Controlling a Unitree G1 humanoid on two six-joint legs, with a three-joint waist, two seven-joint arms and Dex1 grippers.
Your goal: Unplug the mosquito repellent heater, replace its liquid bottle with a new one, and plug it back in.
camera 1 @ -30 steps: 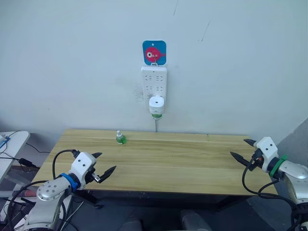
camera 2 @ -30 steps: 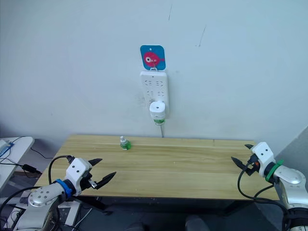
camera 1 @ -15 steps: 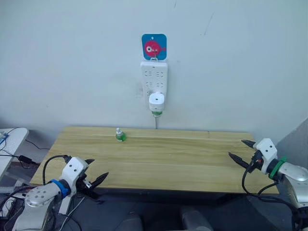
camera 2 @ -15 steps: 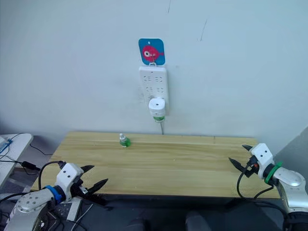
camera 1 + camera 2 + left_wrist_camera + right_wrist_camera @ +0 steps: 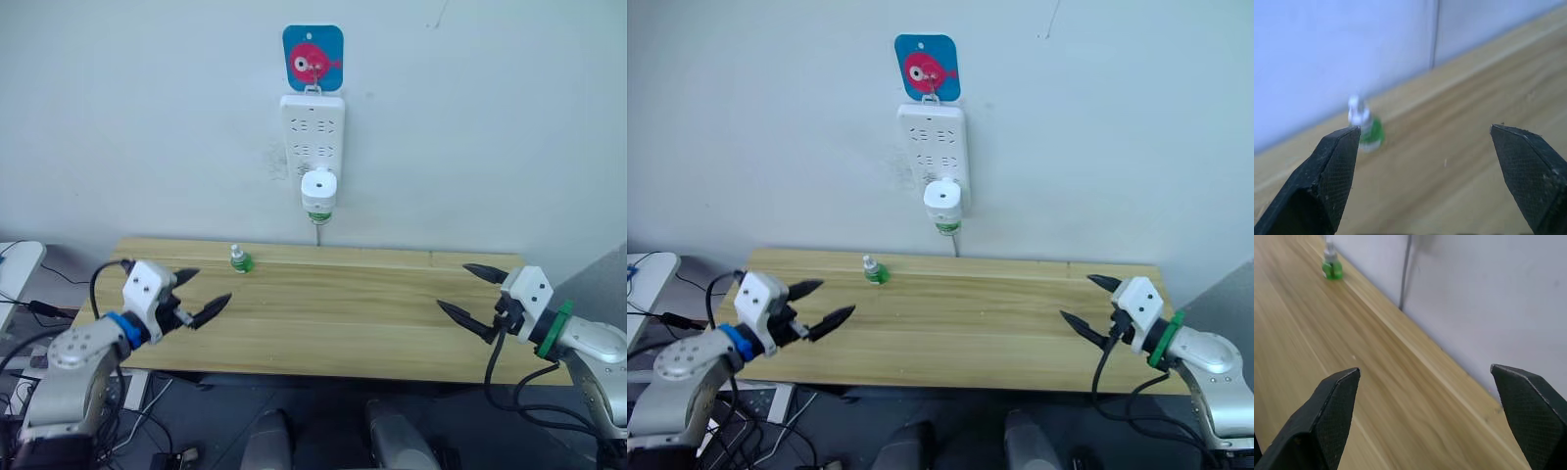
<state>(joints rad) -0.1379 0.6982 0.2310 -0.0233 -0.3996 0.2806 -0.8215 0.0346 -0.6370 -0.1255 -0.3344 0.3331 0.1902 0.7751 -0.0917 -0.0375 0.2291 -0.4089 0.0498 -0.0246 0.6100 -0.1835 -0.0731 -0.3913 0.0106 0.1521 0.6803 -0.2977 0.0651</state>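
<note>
On wall above table [image 5: 323, 323]: one white power strip [image 5: 312, 132] under one blue fish sticker [image 5: 313, 58]. One mosquito repellent heater [image 5: 317, 189] plugged into strip's lower socket, green bottle showing beneath. One spare green liquid bottle [image 5: 238, 259] upright near table's back edge, left of centre. Two grippers: left gripper [image 5: 200, 296] over left edge, fingers spread, empty; right gripper [image 5: 472, 297] over right edge, fingers spread, empty.
</note>
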